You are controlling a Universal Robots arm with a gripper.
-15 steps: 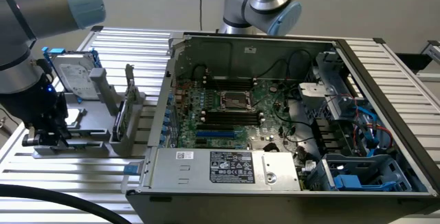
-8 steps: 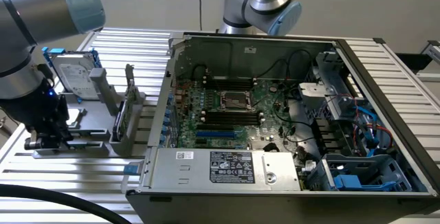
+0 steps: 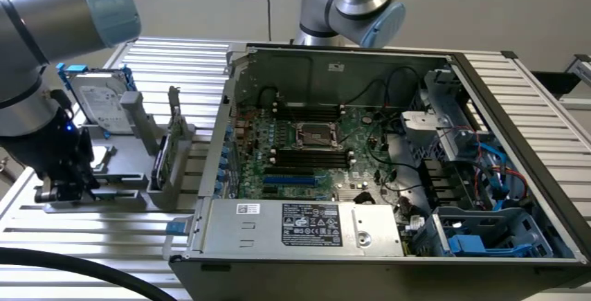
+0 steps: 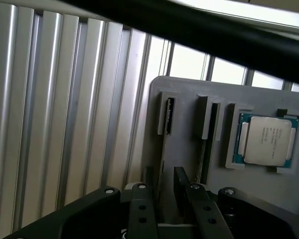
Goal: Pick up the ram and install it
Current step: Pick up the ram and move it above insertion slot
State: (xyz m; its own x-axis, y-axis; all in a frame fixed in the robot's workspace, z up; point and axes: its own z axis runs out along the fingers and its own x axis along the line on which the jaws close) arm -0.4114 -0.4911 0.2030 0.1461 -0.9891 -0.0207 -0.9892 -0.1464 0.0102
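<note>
Over the gray holder [image 4: 189, 92], gripper [image 4: 164, 175] stands partly open, grasping nothing, fingers either side of the ram [image 4: 164, 144] seated edge-on; ram's lower end hidden, contact indeterminate.

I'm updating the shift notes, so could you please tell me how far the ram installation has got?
Done: nothing seated; the black motherboard slots look empty. In hand: the gripper hangs over the grey holder, jaws open astride the edge-on ram, not gripping it. Left: the grasp, lift and installation.

Holder [image 3: 135, 124] (bearing drive [image 3: 97, 104]) stands at the exterior view's left of case [image 3: 277, 66].
</note>
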